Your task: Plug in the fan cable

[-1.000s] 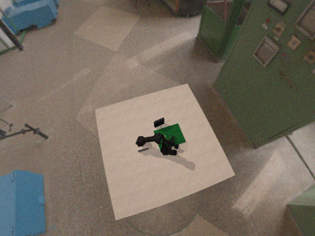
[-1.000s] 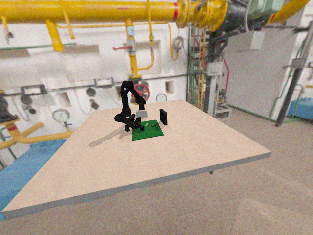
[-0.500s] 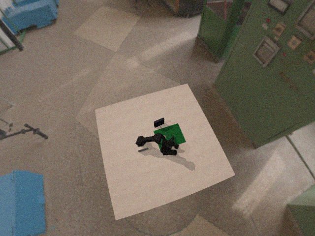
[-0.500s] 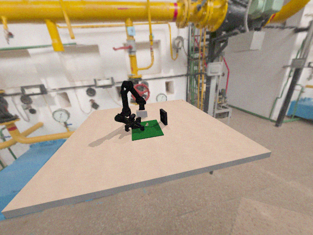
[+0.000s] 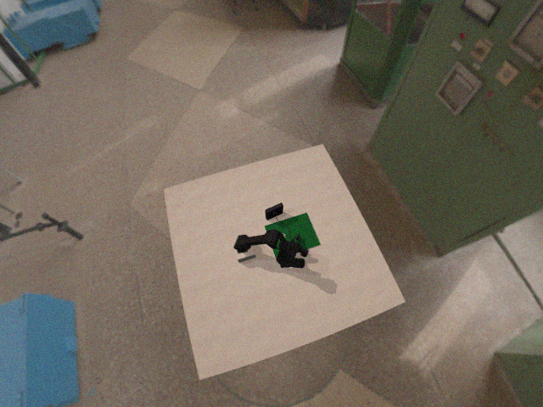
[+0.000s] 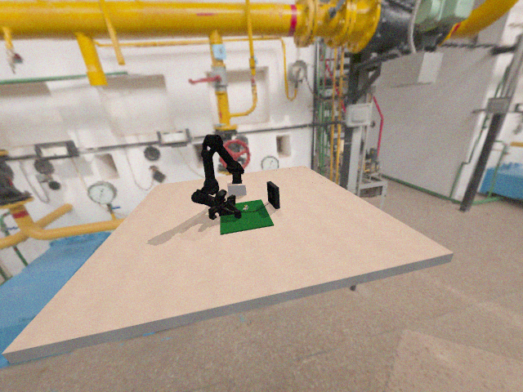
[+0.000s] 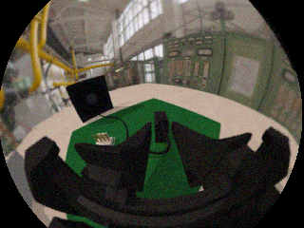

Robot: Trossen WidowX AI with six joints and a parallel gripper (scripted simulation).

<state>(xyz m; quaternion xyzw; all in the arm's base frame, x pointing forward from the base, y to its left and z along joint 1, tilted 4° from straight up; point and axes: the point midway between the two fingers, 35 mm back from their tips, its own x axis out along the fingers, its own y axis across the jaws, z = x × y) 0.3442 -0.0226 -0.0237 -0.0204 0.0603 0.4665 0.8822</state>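
Note:
The black plug (image 7: 161, 127) stands between the fingertips in the wrist view, with a narrow gap on each side. My gripper (image 7: 161, 124) is partly open around it, low over the green board (image 5: 310, 234) (image 6: 253, 223) (image 7: 182, 116). A white header (image 7: 104, 139) (image 6: 245, 207) with bare pins showing is on the board, left of the plug in the wrist view. The plug is apart from this header; whether its underside touches the board is hidden. The black cable (image 7: 125, 125) loops from the fan (image 5: 274, 211) (image 6: 273, 194) (image 7: 90, 98) and behind the left finger to the plug.
The fan stands upright beside the board. A thin grey-white plate (image 5: 247, 258) (image 6: 236, 189) stands near the arm's base. The black arm (image 5: 260, 239) (image 6: 208, 167) reaches over one side of the board. All are on the pale table top (image 5: 227, 315) (image 6: 211, 269).

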